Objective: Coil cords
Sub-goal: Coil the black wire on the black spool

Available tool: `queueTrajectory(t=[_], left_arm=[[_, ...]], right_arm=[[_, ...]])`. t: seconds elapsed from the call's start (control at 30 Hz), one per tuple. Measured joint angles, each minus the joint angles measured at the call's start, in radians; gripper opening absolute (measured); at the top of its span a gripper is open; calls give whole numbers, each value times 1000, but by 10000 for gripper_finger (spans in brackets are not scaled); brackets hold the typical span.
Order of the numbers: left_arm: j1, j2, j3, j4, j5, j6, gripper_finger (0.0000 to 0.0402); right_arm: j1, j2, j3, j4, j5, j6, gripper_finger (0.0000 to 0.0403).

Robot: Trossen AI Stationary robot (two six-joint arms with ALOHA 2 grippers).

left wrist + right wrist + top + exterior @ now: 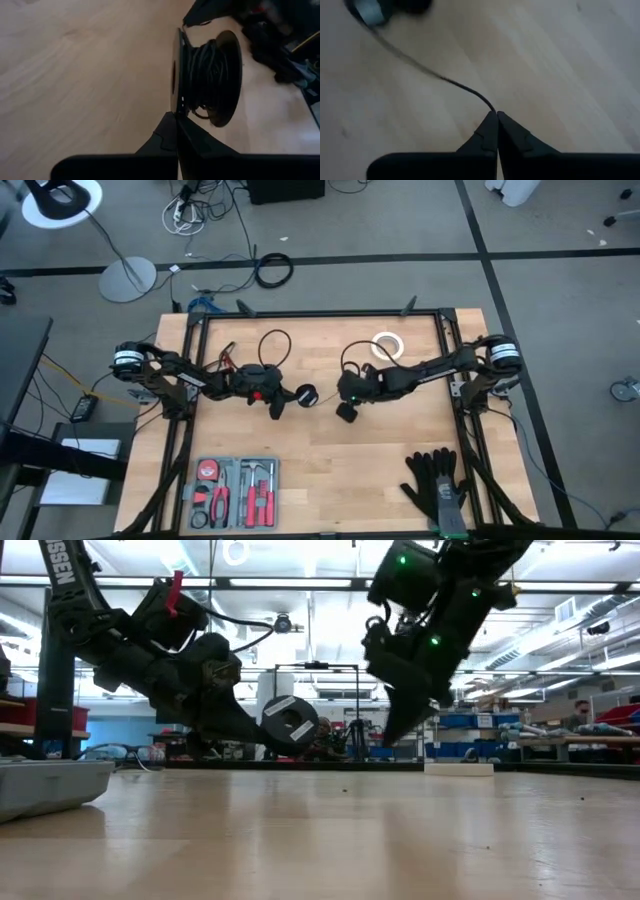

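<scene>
Right gripper (496, 114), clamped on the thin black cord (445, 79); the cord runs toward the round black spool (207, 77), pinched by the left gripper (176, 116).

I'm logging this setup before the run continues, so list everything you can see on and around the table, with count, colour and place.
cord: one, thin black, running from the right gripper's tips toward the spool
spool: one, black, round, wound with cord, held off the table at mid-table
white tape ring: one, white, far side of the table, right of centre
tool tray: one, grey with red-handled tools, near edge, left
gloves: one pile, black, near edge, right
table: one, light wood
left gripper: shut on the spool's rim, mid-table
right gripper: shut on the cord, right of the spool
</scene>
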Motion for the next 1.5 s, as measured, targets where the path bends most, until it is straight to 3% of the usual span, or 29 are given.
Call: queueTrajectory(t=[0.2, 0.4, 0.6, 0.77, 0.97, 1.23, 1.5], left_arm=[[0, 0, 0, -44, -21, -2, 0], [0, 0, 8, -59, -42, -4, 0], [0, 0, 13, -95, -78, -6, 0], [0, 0, 9, -82, -101, -25, 0], [0, 1, 9, 39, -16, -24, 0], [-1, 0, 10, 4, 88, 0, 0], [-2, 0, 10, -135, 46, 26, 0]], right_arm=[[-26, 0, 4, 372, -102, -45, 0], [-46, 85, 121, 416, -125, -89, 0], [-33, 154, 260, 177, -167, -171, 0], [13, 151, 264, 2, -166, -160, 0], [47, 164, 252, -232, -106, -67, 0], [29, 158, 223, -272, -33, -13, 0], [3, 130, 223, -250, -40, -21, 0]])
